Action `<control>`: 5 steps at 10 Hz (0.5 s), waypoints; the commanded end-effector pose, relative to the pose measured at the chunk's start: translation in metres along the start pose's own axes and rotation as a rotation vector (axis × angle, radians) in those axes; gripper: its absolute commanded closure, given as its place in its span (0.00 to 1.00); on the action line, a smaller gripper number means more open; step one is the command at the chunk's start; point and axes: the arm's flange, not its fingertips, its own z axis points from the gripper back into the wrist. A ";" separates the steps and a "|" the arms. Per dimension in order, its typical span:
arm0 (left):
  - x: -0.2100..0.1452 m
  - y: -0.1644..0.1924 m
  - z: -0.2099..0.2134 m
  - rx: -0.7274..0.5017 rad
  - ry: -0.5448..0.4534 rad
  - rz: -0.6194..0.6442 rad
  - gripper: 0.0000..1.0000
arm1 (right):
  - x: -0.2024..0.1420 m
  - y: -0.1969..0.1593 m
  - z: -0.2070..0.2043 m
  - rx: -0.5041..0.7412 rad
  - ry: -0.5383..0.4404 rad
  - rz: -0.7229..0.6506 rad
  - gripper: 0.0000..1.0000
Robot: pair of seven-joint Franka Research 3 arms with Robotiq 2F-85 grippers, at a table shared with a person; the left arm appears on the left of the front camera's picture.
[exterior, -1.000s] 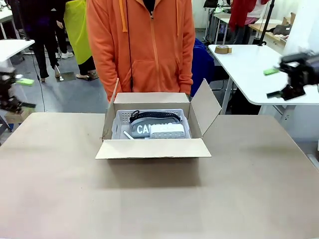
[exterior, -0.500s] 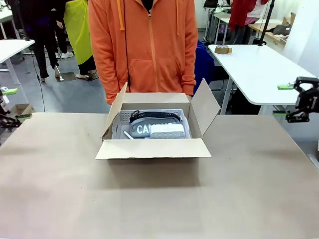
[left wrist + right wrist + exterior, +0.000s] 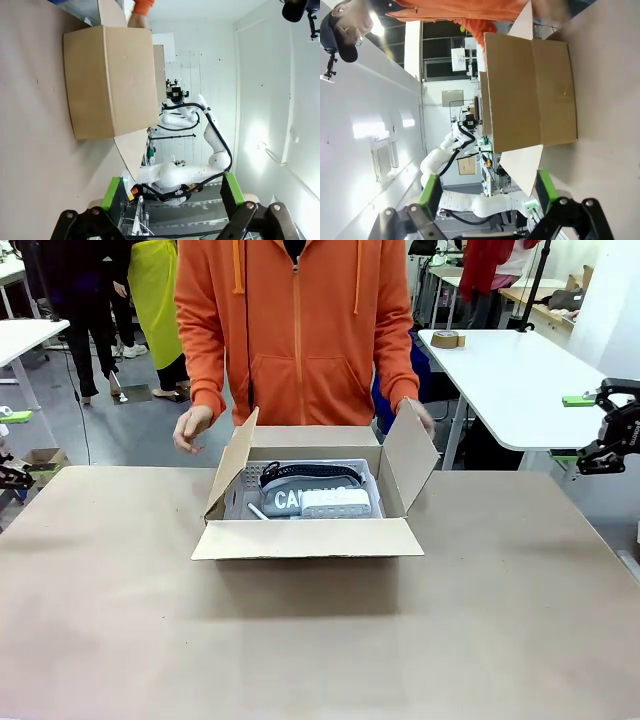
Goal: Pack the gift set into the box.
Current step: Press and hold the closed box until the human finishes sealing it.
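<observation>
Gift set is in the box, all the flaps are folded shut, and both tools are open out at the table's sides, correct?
Not quite: the flaps are open, not shut. The front view shows the box with its side flaps standing up and its near flap folded outward, and the gift set visible inside. The rest holds: the left tool and the right tool are open at the table's sides.

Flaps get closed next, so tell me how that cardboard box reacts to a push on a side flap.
The side flap of the box is thin corrugated card, so it would probably hinge, not resist. Holding only the gift set, the box looks light and may slide on the table. Low and wide, it seems unlikely to tip.
</observation>
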 end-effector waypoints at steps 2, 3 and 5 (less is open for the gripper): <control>-0.005 0.001 -0.004 0.007 0.002 -0.017 0.00 | -0.002 -0.002 0.003 -0.005 0.016 0.026 0.00; -0.005 0.001 -0.004 0.007 0.002 -0.017 0.00 | -0.002 -0.002 0.003 -0.005 0.016 0.026 0.00; -0.005 0.001 -0.004 0.007 0.002 -0.017 0.00 | -0.002 -0.002 0.003 -0.005 0.016 0.026 0.00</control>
